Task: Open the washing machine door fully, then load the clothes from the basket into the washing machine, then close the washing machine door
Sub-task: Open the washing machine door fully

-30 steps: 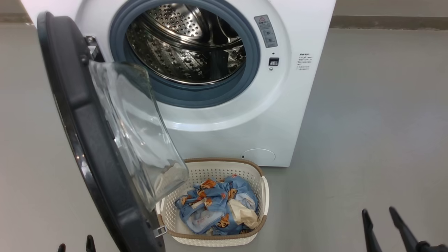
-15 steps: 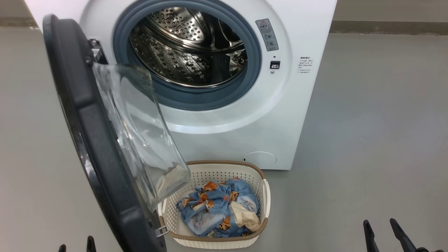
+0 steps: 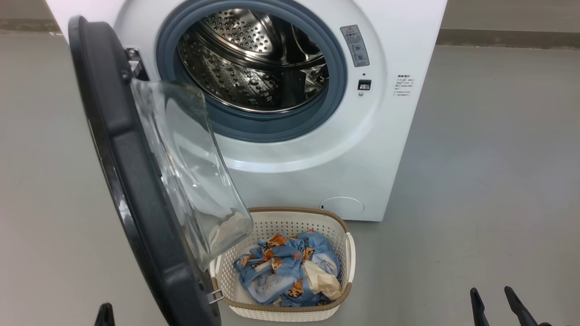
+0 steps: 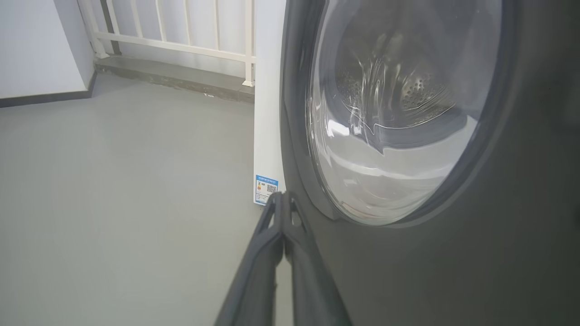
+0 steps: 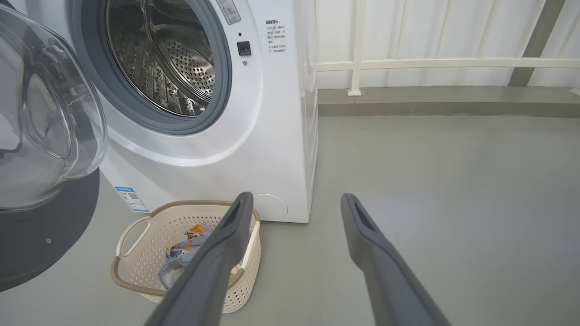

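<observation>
Lit brightly and evenly, with only a faint soft shade on the grey floor (image 3: pixel 476 158) beside the washing machine (image 3: pixel 408 27). Brightest toward the white railing (image 5: pixel 430 63). Glinted with highlights on the steel drum (image 3: pixel 253 59). Streaked with pale glare across the glass of the washing machine door (image 3: pixel 190 172). Rendered sharp in the head view. Softened close to the lens in the left wrist view, on the door's dark face and the left gripper (image 4: pixel 282 195). Bowed straight lines at the wrist views' edges.

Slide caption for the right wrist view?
Right end effector open near the basket of clothes in front of the washing machine, its door open.
</observation>
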Motion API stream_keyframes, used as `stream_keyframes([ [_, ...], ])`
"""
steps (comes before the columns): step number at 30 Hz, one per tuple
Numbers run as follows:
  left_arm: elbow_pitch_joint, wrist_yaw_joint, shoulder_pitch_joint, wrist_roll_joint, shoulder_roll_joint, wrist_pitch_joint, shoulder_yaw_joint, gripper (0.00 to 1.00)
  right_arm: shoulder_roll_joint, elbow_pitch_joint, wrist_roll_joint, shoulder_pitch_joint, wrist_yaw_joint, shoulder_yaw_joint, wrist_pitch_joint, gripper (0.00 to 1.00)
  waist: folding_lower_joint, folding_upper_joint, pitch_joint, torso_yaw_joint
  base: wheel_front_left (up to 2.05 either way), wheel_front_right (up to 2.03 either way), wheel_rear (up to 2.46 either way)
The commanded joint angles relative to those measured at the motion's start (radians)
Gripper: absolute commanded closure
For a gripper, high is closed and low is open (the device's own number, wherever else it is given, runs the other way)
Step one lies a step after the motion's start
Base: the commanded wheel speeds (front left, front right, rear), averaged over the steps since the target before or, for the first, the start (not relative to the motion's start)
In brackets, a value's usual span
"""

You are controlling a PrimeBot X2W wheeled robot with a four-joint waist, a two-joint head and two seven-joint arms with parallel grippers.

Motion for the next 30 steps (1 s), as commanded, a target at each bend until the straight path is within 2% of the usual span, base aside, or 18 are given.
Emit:
stream_keyframes([
  [1,-0.037,0.006,-0.013,-0.002,0.012,-0.006,0.032,1.00,-0.011,-0.020,-0.009,-0.014,0.002,0.019,-0.012,0.00,0.0000,-0.0001,0.002,0.004,0.00,0.00,0.00],
  [5,-0.071,0.034,-0.018,-0.026,0.012,-0.006,0.048,1.00,-0.009,-0.021,-0.008,-0.017,0.002,0.016,-0.012,0.00,0.0000,-0.0001,0.006,0.014,0.00,0.00,0.00],
  [8,-0.138,0.080,-0.033,-0.047,0.012,-0.006,0.087,1.00,-0.007,-0.025,-0.008,-0.017,0.002,0.012,-0.012,0.00,0.0000,-0.0001,0.010,0.022,0.00,0.00,0.00],
  [13,-0.337,0.156,-0.061,-0.046,0.012,-0.006,0.127,1.00,-0.005,-0.029,-0.005,-0.015,0.002,-0.001,-0.012,0.00,0.0000,-0.0001,0.017,0.042,0.00,0.00,0.00],
  [17,-0.506,0.178,-0.075,-0.033,0.012,-0.006,0.079,1.00,-0.002,-0.026,0.000,-0.010,0.002,-0.003,-0.012,0.00,0.0000,-0.0001,0.016,0.063,0.00,0.00,0.00],
  [20,-0.617,0.165,-0.071,-0.008,0.012,-0.006,-0.012,1.00,0.000,-0.022,0.001,-0.009,0.002,0.001,-0.012,0.00,0.0000,-0.0001,0.015,0.074,0.00,0.00,0.00],
  [21,-0.648,0.151,-0.066,-0.010,0.012,-0.006,-0.055,1.00,0.001,-0.022,0.001,-0.008,0.002,0.000,-0.012,0.00,0.0000,-0.0001,0.015,0.078,0.00,0.00,0.00],
  [23,-0.696,0.097,-0.052,0.000,0.023,0.008,-0.153,1.00,0.001,-0.021,0.002,-0.006,0.002,-0.004,-0.012,0.00,0.0000,-0.0001,0.012,0.089,0.00,0.00,0.00],
  [26,-0.789,0.040,-0.048,-0.014,0.031,0.083,-0.273,1.00,0.002,-0.019,0.004,-0.001,0.002,-0.007,-0.012,0.00,0.0000,-0.0001,0.009,0.100,0.00,0.00,0.00],
  [28,-0.826,0.011,-0.041,-0.068,0.029,0.151,-0.356,1.00,0.002,-0.019,0.012,0.000,0.002,-0.009,-0.012,0.00,0.0000,-0.0001,0.010,0.107,0.00,0.00,0.00],
  [30,-0.814,0.005,-0.024,-0.105,0.030,0.223,-0.412,1.00,0.002,-0.017,0.018,-0.001,0.002,-0.007,-0.012,0.00,0.0000,-0.0001,0.012,0.109,0.00,0.00,0.00],
])
